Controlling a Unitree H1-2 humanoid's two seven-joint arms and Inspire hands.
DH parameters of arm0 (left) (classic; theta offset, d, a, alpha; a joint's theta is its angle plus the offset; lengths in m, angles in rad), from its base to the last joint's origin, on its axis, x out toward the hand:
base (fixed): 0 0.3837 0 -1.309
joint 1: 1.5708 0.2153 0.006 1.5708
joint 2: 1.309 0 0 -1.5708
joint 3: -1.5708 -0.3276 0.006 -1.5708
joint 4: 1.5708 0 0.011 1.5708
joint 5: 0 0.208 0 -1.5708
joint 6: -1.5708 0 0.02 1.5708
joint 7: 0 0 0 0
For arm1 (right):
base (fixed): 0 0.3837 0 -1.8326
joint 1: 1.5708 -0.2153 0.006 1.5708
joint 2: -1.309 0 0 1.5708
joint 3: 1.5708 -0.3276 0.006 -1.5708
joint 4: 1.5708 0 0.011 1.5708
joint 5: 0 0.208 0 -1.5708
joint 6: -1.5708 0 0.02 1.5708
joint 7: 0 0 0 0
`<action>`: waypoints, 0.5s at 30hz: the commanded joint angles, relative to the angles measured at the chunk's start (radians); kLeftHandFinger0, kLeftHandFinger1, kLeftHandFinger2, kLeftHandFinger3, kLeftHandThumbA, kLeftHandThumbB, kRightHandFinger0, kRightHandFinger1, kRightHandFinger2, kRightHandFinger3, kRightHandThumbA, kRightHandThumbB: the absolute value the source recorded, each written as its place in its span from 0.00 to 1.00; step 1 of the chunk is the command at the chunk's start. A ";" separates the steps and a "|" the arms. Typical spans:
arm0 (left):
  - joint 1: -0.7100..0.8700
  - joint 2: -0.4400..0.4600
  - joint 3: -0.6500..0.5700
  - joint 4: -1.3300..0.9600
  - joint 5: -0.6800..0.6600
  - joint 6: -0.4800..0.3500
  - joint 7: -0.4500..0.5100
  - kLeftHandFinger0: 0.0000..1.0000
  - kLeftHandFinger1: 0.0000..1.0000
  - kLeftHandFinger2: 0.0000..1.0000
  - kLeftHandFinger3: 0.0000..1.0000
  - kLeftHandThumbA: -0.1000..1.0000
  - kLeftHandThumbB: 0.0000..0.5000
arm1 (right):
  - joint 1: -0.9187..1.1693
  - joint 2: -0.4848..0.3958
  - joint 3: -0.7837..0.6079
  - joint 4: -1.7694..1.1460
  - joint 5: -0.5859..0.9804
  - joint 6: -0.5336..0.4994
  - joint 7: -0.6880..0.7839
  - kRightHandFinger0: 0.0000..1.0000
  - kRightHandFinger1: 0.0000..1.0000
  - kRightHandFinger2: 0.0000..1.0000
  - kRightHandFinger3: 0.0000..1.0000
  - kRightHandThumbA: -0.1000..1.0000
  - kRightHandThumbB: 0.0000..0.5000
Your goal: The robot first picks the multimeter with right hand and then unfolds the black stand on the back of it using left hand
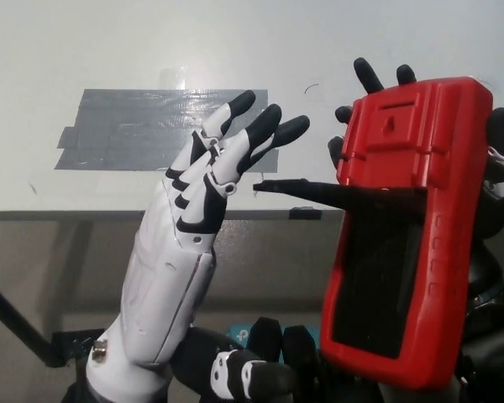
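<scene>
Head view: the black right hand (487,180) grips the red multimeter (407,227) upright above the table (109,50); the open white left hand (197,227) hovers beside its black stand (336,191), already swung out. Unfolding looks nearly complete.

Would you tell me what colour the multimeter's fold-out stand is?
Black: the stand juts out from the red multimeter in the head view.
</scene>
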 commanded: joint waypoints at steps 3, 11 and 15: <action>0.002 -0.006 -0.027 -0.024 -0.027 -0.020 -0.012 1.00 0.77 0.82 1.00 1.00 1.00 | -0.052 0.016 -0.003 -0.043 0.101 -0.037 -0.020 0.00 0.00 0.11 0.07 0.00 0.36; 0.030 -0.022 -0.065 -0.042 -0.058 -0.029 0.000 1.00 0.65 0.71 1.00 1.00 0.99 | -0.053 0.025 -0.005 -0.069 0.046 -0.050 -0.094 0.00 0.00 0.09 0.11 0.00 0.37; 0.043 -0.021 -0.084 -0.065 -0.077 -0.019 -0.018 1.00 0.50 0.61 1.00 1.00 1.00 | -0.054 0.028 -0.008 -0.059 0.072 -0.055 -0.098 0.00 0.00 0.00 0.14 0.00 0.36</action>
